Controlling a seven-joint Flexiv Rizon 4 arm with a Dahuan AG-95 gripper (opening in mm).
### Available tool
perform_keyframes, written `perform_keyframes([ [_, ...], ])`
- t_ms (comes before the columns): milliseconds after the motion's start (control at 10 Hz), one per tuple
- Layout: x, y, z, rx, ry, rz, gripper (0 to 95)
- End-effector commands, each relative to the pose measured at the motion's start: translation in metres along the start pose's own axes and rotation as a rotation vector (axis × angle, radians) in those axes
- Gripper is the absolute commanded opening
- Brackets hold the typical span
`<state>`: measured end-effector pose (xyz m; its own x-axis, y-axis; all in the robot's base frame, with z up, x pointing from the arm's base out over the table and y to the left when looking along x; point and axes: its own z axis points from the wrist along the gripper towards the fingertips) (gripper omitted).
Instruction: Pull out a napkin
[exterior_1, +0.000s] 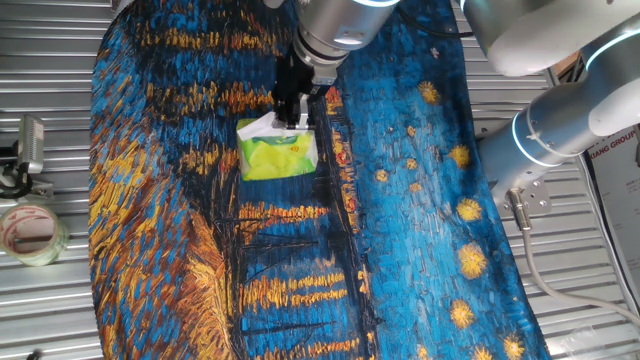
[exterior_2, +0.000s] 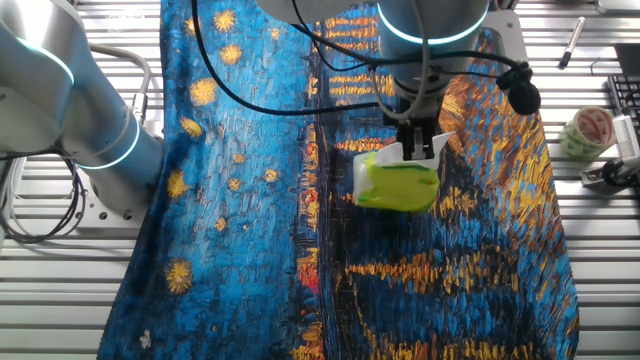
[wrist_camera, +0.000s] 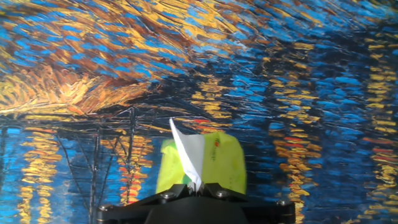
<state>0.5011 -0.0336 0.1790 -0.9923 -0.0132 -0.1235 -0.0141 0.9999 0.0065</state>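
A lime-green tissue pack (exterior_1: 278, 156) hangs above the painted blue and orange cloth (exterior_1: 420, 200). It also shows in the other fixed view (exterior_2: 400, 186) and in the hand view (wrist_camera: 222, 162). A white napkin (wrist_camera: 188, 155) sticks up out of the pack's top. My gripper (exterior_1: 291, 116) stands right over the pack, shut on the napkin's upper end; it also shows in the other fixed view (exterior_2: 421, 148) and the hand view (wrist_camera: 198, 186). White napkin paper shows beside the fingers in one fixed view (exterior_1: 256, 127) and at the pack's far end in the other fixed view (exterior_2: 384, 155).
A tape roll (exterior_1: 30, 232) and a small metal device (exterior_1: 28, 150) lie on the slatted metal table left of the cloth. In the other fixed view a tape roll (exterior_2: 585, 130) and a pen (exterior_2: 573, 40) lie at the right. The arm's base (exterior_1: 545, 140) stands beside the cloth.
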Motion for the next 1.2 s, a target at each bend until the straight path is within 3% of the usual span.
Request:
perform_keyframes([
  [100,-0.0021,0.0004,0.0006,-0.007,0.007,-0.001,0.0],
  [1200,-0.0031,-0.0002,0.0093,-0.032,0.005,-0.002,0.0],
])
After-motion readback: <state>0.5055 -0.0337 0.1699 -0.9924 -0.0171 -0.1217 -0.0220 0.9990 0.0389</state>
